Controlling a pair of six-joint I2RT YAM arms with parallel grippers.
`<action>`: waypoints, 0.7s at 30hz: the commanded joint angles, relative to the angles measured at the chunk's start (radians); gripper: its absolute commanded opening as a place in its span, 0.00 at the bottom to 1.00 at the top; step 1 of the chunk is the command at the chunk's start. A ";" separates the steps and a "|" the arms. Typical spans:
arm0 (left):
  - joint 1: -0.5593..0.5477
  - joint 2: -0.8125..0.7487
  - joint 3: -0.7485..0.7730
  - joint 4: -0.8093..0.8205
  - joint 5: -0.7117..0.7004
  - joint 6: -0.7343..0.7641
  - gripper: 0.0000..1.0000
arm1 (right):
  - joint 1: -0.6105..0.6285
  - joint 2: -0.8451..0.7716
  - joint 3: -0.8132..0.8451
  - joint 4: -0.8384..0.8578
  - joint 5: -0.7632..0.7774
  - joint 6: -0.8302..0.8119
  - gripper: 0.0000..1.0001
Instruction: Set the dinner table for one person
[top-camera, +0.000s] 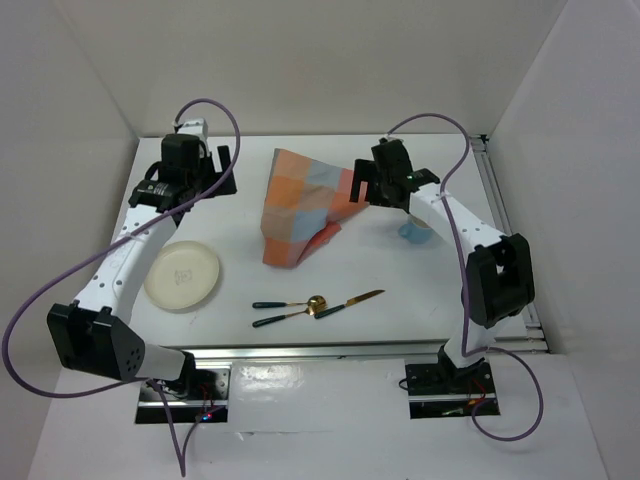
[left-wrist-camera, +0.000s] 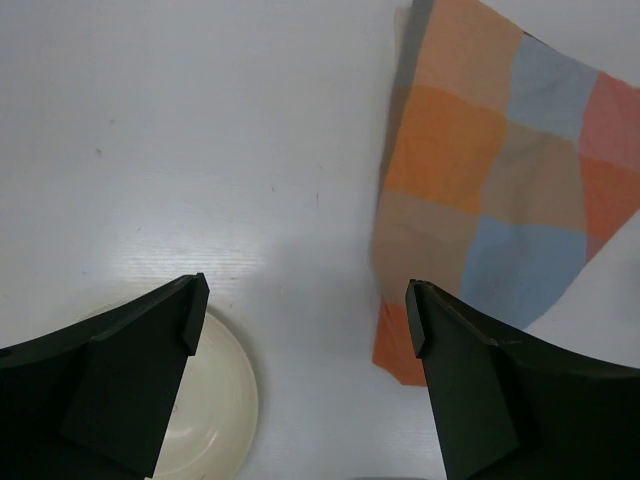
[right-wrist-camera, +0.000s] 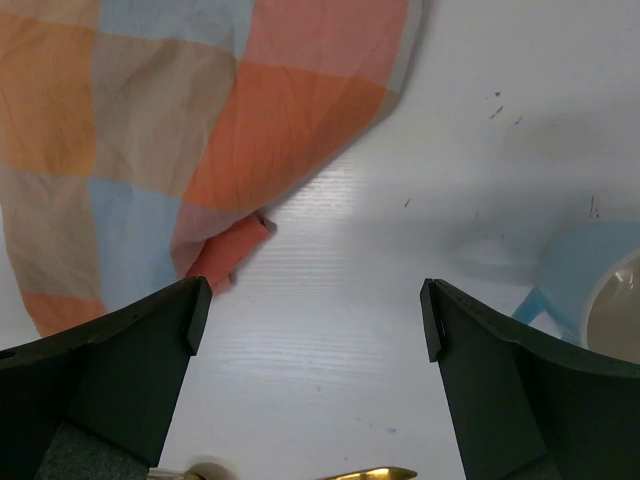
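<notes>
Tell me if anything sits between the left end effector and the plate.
Nothing visible does. The open left end effector hangs over bare dinner table; the plate lies just nearer the bases, the checked cloth off to its right.

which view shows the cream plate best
Top external: nearly the whole cream plate shows. Left wrist catches only part of it, partly behind the left gripper's finger. Right wrist misses it.
</notes>
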 joint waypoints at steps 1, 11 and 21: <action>-0.004 -0.025 0.014 0.005 0.060 -0.029 1.00 | 0.032 -0.011 -0.024 -0.009 0.011 0.012 1.00; -0.004 -0.048 -0.055 0.042 0.108 -0.071 1.00 | 0.042 -0.074 -0.116 0.092 -0.134 0.023 1.00; -0.049 0.030 -0.131 0.027 0.249 -0.158 0.94 | 0.074 0.016 -0.242 0.267 -0.317 0.176 0.57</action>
